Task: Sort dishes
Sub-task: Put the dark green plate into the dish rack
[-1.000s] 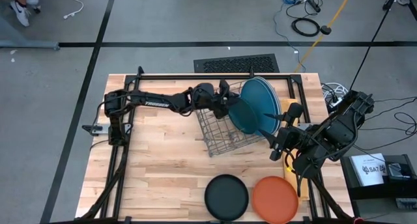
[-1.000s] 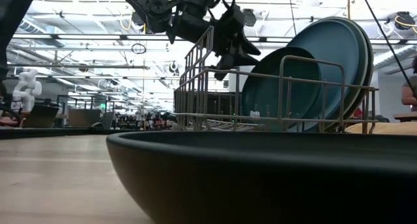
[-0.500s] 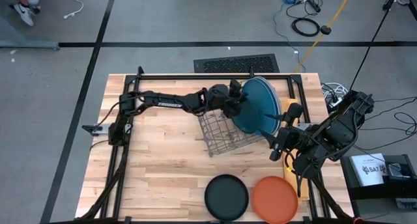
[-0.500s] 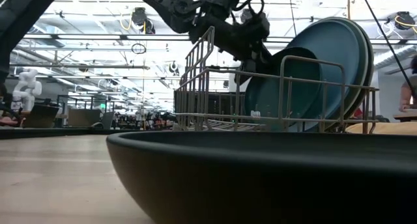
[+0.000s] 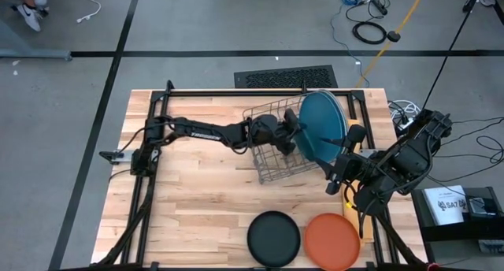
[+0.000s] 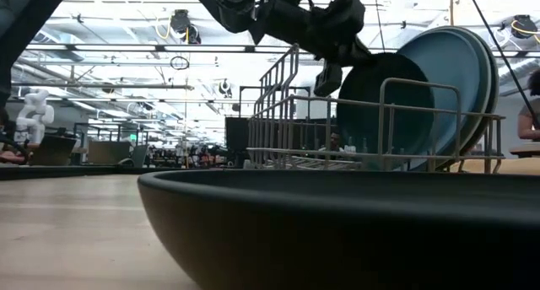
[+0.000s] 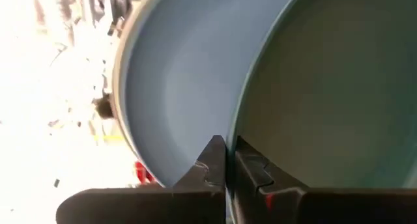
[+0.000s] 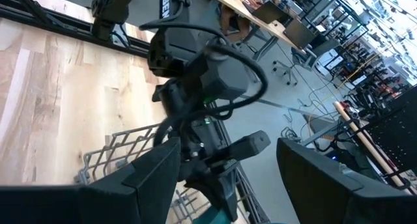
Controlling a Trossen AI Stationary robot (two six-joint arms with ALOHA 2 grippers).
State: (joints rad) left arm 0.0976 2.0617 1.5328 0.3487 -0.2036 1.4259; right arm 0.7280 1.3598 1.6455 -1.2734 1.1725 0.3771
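Observation:
A dark teal plate stands on edge in the wire rack and leans back on larger blue plates. My left gripper reaches in from the table's left and is shut on the teal plate. A black plate and an orange plate lie flat by the near edge. My right gripper hangs open to the right of the rack, holding nothing. My left gripper pinches the dark teal plate's rim between its two fingers, on the plate's edge that faces the table's left. The fingers come nearly level from the left, over the rack. The plate stays upright in the rack against the pale blue plate.
A dark metal frame runs along the table's far and left sides. Bare wood lies left of the rack and in front of it. The black plate fills the low view's foreground.
My left gripper has moved toward the table's right, over the rack to the plates, rolled a little, and shut on the dark teal plate's rim. The rack with its plates has shifted slightly toward the right and turned about.

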